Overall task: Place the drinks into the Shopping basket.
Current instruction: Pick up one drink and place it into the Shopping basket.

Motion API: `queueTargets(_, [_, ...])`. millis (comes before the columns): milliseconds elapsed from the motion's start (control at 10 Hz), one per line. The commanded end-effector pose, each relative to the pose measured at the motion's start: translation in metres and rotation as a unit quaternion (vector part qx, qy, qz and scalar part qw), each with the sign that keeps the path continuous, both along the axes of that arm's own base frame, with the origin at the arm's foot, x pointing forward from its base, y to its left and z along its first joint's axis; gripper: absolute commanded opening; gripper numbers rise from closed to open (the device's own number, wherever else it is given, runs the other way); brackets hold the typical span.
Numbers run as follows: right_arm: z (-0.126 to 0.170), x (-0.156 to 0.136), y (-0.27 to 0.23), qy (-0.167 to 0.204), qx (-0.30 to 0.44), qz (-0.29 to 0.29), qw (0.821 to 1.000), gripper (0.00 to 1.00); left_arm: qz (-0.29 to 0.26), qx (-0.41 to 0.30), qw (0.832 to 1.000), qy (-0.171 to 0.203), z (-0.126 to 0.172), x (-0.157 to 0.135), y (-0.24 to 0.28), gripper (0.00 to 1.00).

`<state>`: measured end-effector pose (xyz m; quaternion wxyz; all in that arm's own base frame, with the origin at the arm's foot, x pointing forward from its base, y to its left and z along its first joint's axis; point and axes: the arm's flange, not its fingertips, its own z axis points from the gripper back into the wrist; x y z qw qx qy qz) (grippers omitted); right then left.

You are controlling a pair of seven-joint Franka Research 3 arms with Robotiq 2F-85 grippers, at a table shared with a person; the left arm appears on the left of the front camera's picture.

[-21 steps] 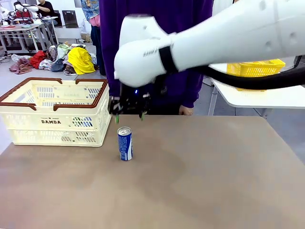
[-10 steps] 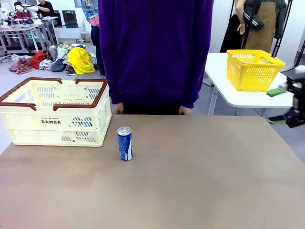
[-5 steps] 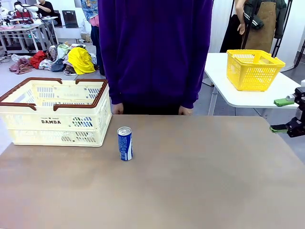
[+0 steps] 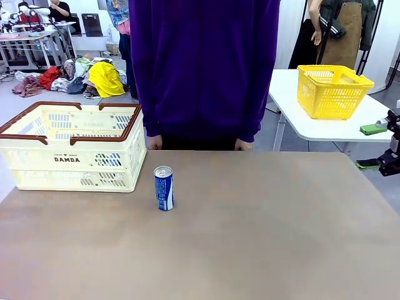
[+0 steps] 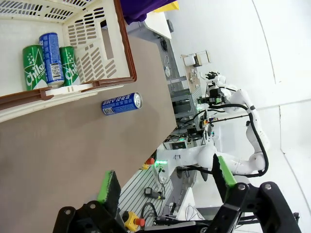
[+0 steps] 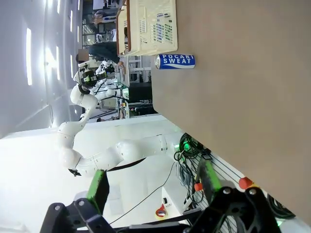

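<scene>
Slim blue metal can (image 4: pixel 164 188) stands beside slotted plastic Shopping basket (image 4: pixel 75 150).

A blue can (image 4: pixel 164 188) stands upright on the brown tabletop (image 4: pixel 250 237), just beside the cream Shopping basket (image 4: pixel 74 147) at the far left. A person in purple (image 4: pixel 203 69) stands behind. The right hand (image 4: pixel 379 147) sits spread at the right edge

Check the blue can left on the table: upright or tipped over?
Upright. The blue can stands on its base, silver top up, on the table beside the Shopping basket, outside it.
</scene>
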<state>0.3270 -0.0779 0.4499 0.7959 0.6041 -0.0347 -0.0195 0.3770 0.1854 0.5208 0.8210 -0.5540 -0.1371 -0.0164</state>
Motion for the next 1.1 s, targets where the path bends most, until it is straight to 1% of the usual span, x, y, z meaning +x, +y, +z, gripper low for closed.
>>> queueTargets(0, [0.003, 0.0, 0.001, 0.006, 0.005, -0.002, 1.0, 1.0, -0.021, 0.089, 0.994, 0.064, 0.031, 0.001, -0.037, 1.0])
queueTargets(100, [0.003, 0.0, 0.001, 0.006, 0.005, -0.002, 1.0, 1.0, -0.083, 0.201, 0.975, 0.049, 0.074, 0.01, -0.084, 1.0])
queueTargets(200, [0.003, 0.0, 0.001, 0.006, 0.005, -0.002, 1.0, 1.0, -0.135, 0.297, 0.942, 0.074, 0.111, 0.024, -0.139, 1.0])
queueTargets(300, [0.003, 0.0, 0.001, 0.006, 0.005, -0.002, 1.0, 1.0, -0.166, 0.363, 0.91, 0.117, 0.136, 0.044, -0.198, 1.0])
queueTargets(400, [0.003, 0.0, 0.001, 0.006, 0.005, -0.002, 1.0, 1.0, -0.147, 0.381, 0.894, 0.183, 0.144, 0.065, -0.247, 1.0])
queueTargets(500, [0.003, 0.0, 0.001, 0.006, 0.005, -0.002, 1.0, 1.0, -0.147, 0.414, 0.877, 0.193, 0.143, 0.081, -0.295, 1.0])
queueTargets(600, [0.003, 0.0, 0.001, 0.006, 0.005, -0.002, 1.0, 1.0, -0.169, 0.447, 0.858, 0.188, 0.134, 0.093, -0.348, 1.0])
queueTargets(700, [0.003, 0.0, 0.001, 0.006, 0.005, -0.002, 1.0, 1.0, -0.147, 0.498, 0.834, 0.189, 0.118, 0.099, -0.404, 1.0])
queueTargets(800, [0.003, 0.0, 0.001, 0.006, 0.005, -0.002, 1.0, 1.0, -0.129, 0.529, 0.82, 0.177, 0.102, 0.1, -0.444, 1.0])
queueTargets(900, [0.003, 0.0, 0.001, 0.006, 0.005, -0.002, 1.0, 1.0, -0.093, 0.551, 0.811, 0.171, 0.086, 0.099, -0.473, 1.0])
queueTargets(1000, [0.003, 0.0, 0.001, 0.006, 0.005, -0.002, 1.0, 1.0, -0.05, 0.548, 0.819, 0.162, 0.075, 0.099, -0.487, 1.0])
